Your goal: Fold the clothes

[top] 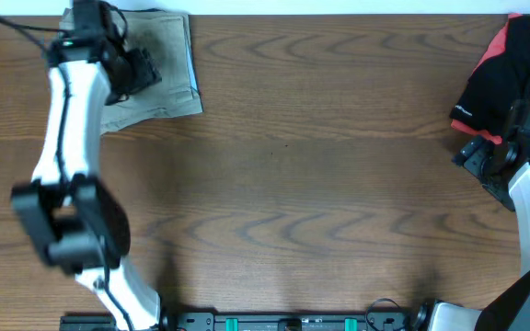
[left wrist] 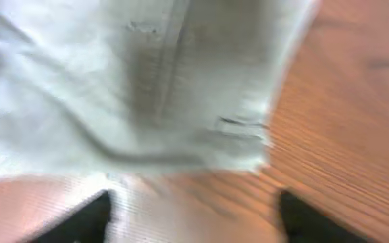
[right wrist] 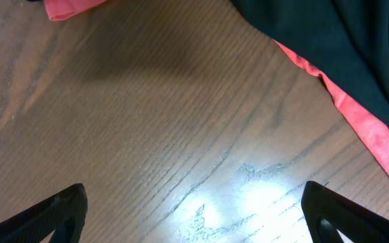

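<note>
The beige khaki clothes (top: 159, 74) lie folded in a rough rectangle at the table's far left. My left gripper (top: 141, 69) hovers over its left part, open and empty. In the left wrist view the cloth (left wrist: 147, 81) fills the upper frame, blurred, with a seam down its middle; the open fingers (left wrist: 194, 219) sit just past its edge over bare wood. My right gripper (top: 481, 158) is open and empty at the far right; its fingers (right wrist: 194, 212) hang over bare table.
A black and red garment (top: 504, 69) lies bunched at the far right corner, next to my right gripper; it also shows in the right wrist view (right wrist: 343, 54). The wooden table (top: 320, 184) spans the middle.
</note>
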Tool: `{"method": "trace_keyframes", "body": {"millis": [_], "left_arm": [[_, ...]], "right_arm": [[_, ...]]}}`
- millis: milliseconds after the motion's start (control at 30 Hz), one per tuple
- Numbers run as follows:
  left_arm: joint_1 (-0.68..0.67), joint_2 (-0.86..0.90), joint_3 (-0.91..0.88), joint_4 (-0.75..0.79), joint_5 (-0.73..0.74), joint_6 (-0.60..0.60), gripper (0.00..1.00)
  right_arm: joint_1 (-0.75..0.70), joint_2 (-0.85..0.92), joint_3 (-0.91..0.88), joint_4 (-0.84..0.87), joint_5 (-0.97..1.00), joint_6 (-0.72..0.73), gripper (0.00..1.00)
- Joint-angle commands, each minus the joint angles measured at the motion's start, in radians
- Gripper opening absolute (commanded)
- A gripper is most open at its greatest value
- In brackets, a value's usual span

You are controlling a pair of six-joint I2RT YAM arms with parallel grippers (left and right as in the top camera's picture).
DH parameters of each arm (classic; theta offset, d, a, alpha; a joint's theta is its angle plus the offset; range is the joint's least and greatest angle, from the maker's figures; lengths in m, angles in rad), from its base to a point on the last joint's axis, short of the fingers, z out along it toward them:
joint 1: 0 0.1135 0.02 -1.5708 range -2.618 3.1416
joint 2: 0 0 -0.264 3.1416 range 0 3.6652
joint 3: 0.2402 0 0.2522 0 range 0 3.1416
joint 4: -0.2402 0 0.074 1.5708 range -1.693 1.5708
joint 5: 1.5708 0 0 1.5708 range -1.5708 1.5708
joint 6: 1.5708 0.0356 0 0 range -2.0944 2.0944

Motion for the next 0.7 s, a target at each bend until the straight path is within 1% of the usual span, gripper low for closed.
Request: {"method": "trace_keyframes", "body": {"millis": [0, 67, 167, 233, 300, 400, 500, 667], "left_arm": [[0.005, -0.124, 0.002, -0.057, 0.092, -0.037, 0.99], [0.005, -0.174, 0.002, -0.106, 0.134, -0.037, 1.00], [0.002, -0.249, 0.002, -0.219, 0.173, -0.037, 0.99], [-0.005, -0.286, 0.002, -0.302, 0.175, -0.027, 0.98], [-0.021, -0.320, 0.002, -0.388, 0.175, 0.007, 0.98], [-0.061, -0.370, -0.004, -0.482, 0.174, 0.027, 0.98], [-0.115, -0.447, -0.043, -0.503, 0.174, 0.030, 0.98], [-0.220, -0.658, -0.200, -0.438, 0.159, 0.029, 0.98]], "right_arm": [[-0.006, -0.011, 0.008, 0.000, 0.007, -0.012, 0.99], [-0.006, -0.011, 0.008, 0.000, 0.007, -0.012, 0.99], [-0.006, -0.011, 0.008, 0.000, 0.007, -0.012, 0.99], [-0.006, -0.011, 0.008, 0.000, 0.007, -0.012, 0.99], [-0.006, -0.011, 0.008, 0.000, 0.007, -0.012, 0.99], [-0.006, -0.011, 0.008, 0.000, 0.007, -0.012, 0.99], [-0.006, -0.011, 0.008, 0.000, 0.007, -0.012, 0.99], [-0.006, -0.011, 0.008, 0.000, 0.007, -0.012, 0.99]]}}
